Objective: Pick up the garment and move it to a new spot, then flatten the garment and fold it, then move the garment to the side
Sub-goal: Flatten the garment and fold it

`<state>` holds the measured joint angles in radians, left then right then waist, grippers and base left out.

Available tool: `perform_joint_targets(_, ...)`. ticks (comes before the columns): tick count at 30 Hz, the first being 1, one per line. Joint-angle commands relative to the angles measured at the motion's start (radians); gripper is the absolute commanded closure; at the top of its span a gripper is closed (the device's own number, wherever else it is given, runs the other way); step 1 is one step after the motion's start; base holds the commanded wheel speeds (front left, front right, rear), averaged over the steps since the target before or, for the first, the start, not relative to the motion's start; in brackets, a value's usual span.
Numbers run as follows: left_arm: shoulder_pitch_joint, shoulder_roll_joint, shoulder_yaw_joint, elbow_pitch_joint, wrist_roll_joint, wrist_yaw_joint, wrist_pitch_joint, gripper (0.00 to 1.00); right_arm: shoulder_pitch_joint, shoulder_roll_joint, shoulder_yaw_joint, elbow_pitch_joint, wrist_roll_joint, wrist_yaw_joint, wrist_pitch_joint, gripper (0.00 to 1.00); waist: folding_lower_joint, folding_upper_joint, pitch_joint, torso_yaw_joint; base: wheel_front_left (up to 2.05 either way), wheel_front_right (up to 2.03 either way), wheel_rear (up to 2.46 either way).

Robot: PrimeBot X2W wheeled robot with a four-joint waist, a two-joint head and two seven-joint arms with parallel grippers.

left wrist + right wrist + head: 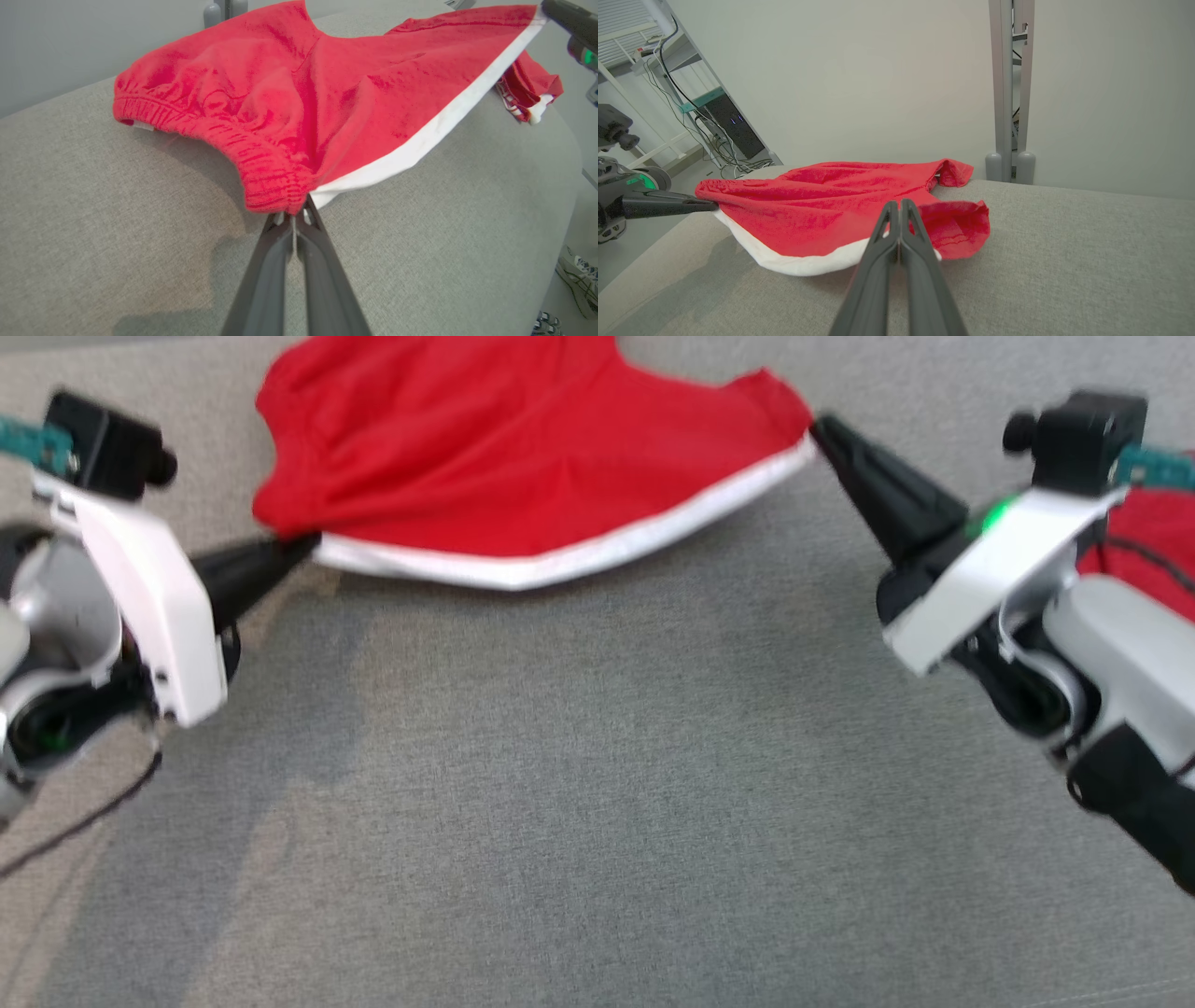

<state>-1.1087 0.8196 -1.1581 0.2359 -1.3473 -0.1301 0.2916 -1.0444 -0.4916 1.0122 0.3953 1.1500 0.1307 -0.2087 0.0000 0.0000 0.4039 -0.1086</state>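
Garment [504,457]: soft, light and limp, sagging between two holds. Left gripper [303,546] clamped on waistband corner, right gripper [822,429] on hem corner; both sound grip points.

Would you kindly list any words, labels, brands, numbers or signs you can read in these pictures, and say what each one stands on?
No text can be read in any view.
White tag on the waistband of the red garment: too small to read.
White markings on the second garment lying beyond it: too small to tell whether they are letters.
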Motion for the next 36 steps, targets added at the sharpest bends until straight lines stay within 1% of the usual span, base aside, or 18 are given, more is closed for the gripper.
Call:
perform_joint_targets(1,0.027,0.016,-0.007,-0.012,-0.018,-0.001,0.005,1.00,0.033,-0.017,0.013,-0.012,0.008,0.000,0.000,1.00,0.0000,0.0000,-0.046,-0.007,0.00,0.00,0.00)
perform_joint_targets(8,0.173,0.105,-0.061,-0.151,-0.130,-0.001,0.056,1.00,0.178,-0.120,0.069,-0.119,0.069,0.000,0.027,1.00,0.0000,0.0000,-0.140,-0.011,0.00,0.00,0.00)
perform_joint_targets(11,0.225,0.143,-0.078,-0.213,-0.158,0.000,0.093,1.00,0.234,-0.179,0.078,-0.181,0.095,0.000,0.055,1.00,0.0000,0.0000,-0.170,-0.010,0.00,0.00,0.00)
perform_joint_targets(14,0.274,0.174,-0.091,-0.281,-0.190,0.010,0.130,1.00,0.293,-0.235,0.080,-0.251,0.135,0.000,0.100,1.00,0.0000,0.0000,-0.196,-0.008,0.00,0.00,0.00)
perform_joint_targets(20,0.354,0.233,-0.105,-0.434,-0.231,0.047,0.183,1.00,0.398,-0.370,0.049,-0.389,0.190,0.000,0.182,1.00,0.0000,0.0000,-0.232,0.003,0.00,0.00,0.00)
perform_joint_targets(22,0.372,0.241,-0.107,-0.477,-0.237,0.058,0.190,1.00,0.430,-0.410,0.030,-0.423,0.201,0.000,0.196,1.00,0.0000,0.0000,-0.236,0.011,0.00,0.00,0.00)
perform_joint_targets(25,0.386,0.248,-0.107,-0.519,-0.241,0.072,0.198,1.00,0.459,-0.448,-0.011,-0.467,0.204,0.000,0.205,1.00,0.0000,0.0000,-0.232,0.022,0.00,0.00,0.00)
perform_joint_targets(29,0.361,0.240,-0.097,-0.531,-0.247,0.079,0.209,1.00,0.456,-0.449,-0.064,-0.487,0.179,0.000,0.232,1.00,0.0000,0.0000,-0.209,0.038,0.00,0.00,0.00)
perform_joint_targets(33,0.312,0.226,-0.066,-0.510,-0.292,0.074,0.242,1.00,0.409,-0.401,-0.114,-0.465,0.162,0.000,0.283,1.00,0.0000,0.0000,-0.165,0.051,0.00,0.00,0.00)
perform_joint_targets(35,0.282,0.215,-0.041,-0.491,-0.333,0.069,0.262,1.00,0.371,-0.360,-0.132,-0.445,0.153,0.000,0.315,1.00,0.0000,0.0000,-0.136,0.060,0.00,0.00,0.00)
perform_joint_targets(36,0.248,0.202,-0.015,-0.462,-0.372,0.067,0.282,1.00,0.325,-0.325,-0.154,-0.415,0.139,0.000,0.344,1.00,0.0000,0.0000,-0.105,0.070,0.00,0.00,0.00)
